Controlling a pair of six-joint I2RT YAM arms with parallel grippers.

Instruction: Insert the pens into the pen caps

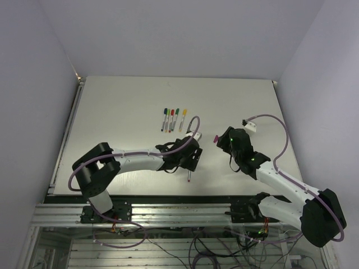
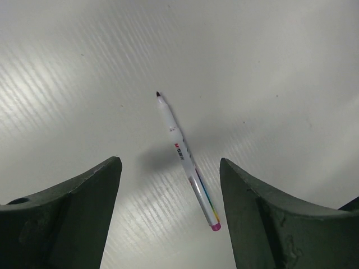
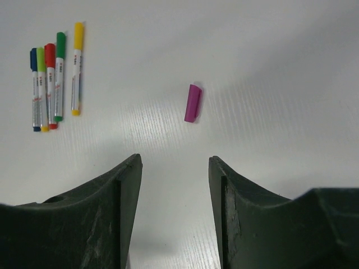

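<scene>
The left pincer (image 2: 170,168) stands wide open over the table (image 1: 112,112), with nothing in its grip. In its wrist view, one uncapped pen (image 2: 185,159) lies flat on the table between the two dark fingers (image 2: 84,213), touching neither. The pen runs on a slant. Its dark tip points to the upper left of the frame, above the fingertips, and its pink end sits at the lower right, close to the right-hand finger. A soft shadow falls on the table to the pen's left. From overhead, this pen shows just below the left pincer, toward the bottom of the frame.

The right pincer (image 3: 175,159) is open too, its fingers apart with only bare table between them. In its wrist view, the purple cap (image 3: 193,103) lies on its side ahead of the fingers, in the middle of the frame. It sits a touch right of the gap's centre line and clear of both fingers. Overhead, it shows just left of the right pincer.

Five capped pens (image 3: 53,78) lie side by side in the upper left of the right wrist view, caps toward the top of the frame. The blue, lime, red and green ones are packed close together. The yellow one lies a little apart on their right. Overhead, this row sits near the middle of the table, above the left pincer.
</scene>
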